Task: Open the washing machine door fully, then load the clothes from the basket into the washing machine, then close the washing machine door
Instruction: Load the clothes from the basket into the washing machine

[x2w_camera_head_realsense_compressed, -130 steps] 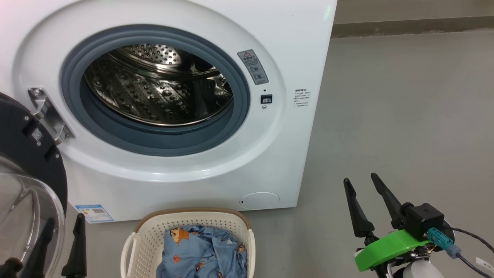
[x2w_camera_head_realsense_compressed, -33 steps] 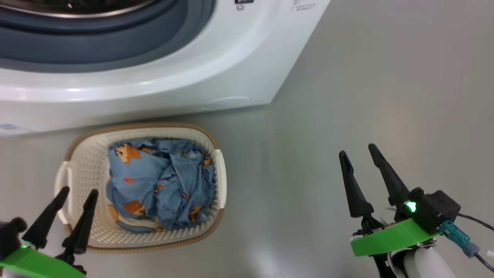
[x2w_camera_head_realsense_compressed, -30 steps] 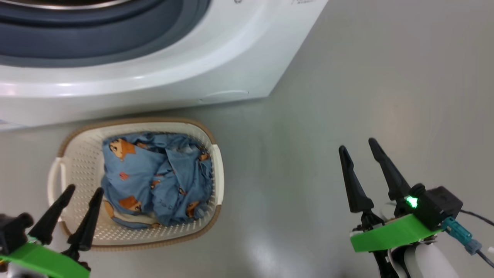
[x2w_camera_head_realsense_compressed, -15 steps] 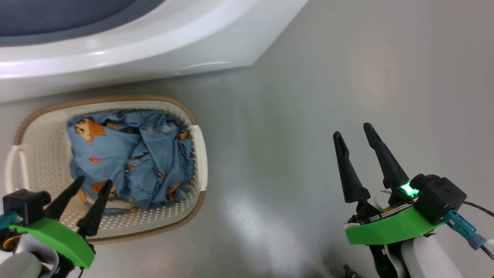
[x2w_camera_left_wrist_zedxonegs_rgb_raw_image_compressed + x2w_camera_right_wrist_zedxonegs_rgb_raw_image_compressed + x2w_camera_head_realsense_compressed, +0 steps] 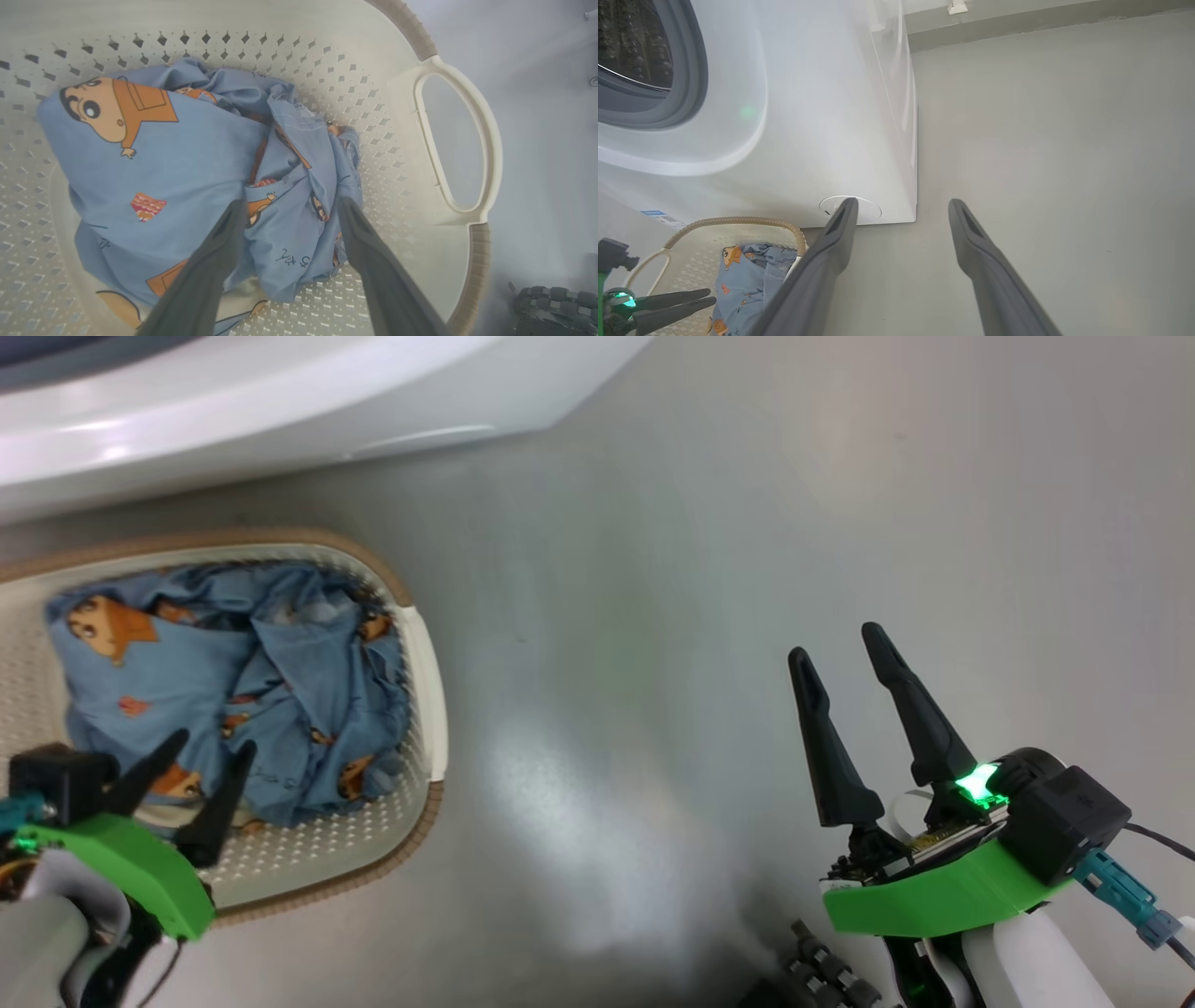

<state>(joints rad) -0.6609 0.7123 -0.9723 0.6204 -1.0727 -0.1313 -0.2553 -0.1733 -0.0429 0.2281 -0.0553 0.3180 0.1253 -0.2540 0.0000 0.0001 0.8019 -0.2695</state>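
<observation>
clothes (image 5: 187, 154): long axis along basket (image 5: 373, 70), face panel toward washing machine (image 5: 280, 392)
left tool (image 5: 290, 205): apart, tips over clothes' near edge
right tool (image 5: 836, 640): apart

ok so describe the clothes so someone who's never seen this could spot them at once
Find the big white front-loading washing machine; on the grey floor before it stands a small cream perforated plastic basket with a brown rim band. Inside lies the soft light blue fabric bundle. Its orange-and-cream cartoon boy prints make it the one soft, patterned thing among hard pale surfaces.
</observation>
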